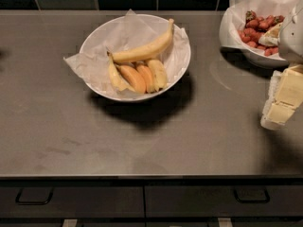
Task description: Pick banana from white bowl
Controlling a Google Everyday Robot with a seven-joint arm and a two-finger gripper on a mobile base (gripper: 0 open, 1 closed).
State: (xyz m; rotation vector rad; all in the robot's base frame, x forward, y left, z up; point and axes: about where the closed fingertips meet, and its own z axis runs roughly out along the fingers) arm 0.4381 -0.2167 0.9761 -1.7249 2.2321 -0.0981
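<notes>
Long pale-yellow banana [144, 51] curves across white bowl [99, 38]; gripper [283, 98] at right edge, grip state unclear.

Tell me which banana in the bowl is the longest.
The pale-yellow banana lying across the white bowl, thin tip toward its far-right rim; the other bananas are shorter, bunched beside it. The claw is far right, over the counter.

My gripper [282, 100] hangs at the right edge above the counter [142, 141]. Open counter runs from it to the white bowl [183, 60]. The strawberry bowl [253, 34] crowds in just behind me. The banana [146, 49] lies atop the shorter bananas [139, 77], open from above, with paper [80, 63] flaring past the left rim.
</notes>
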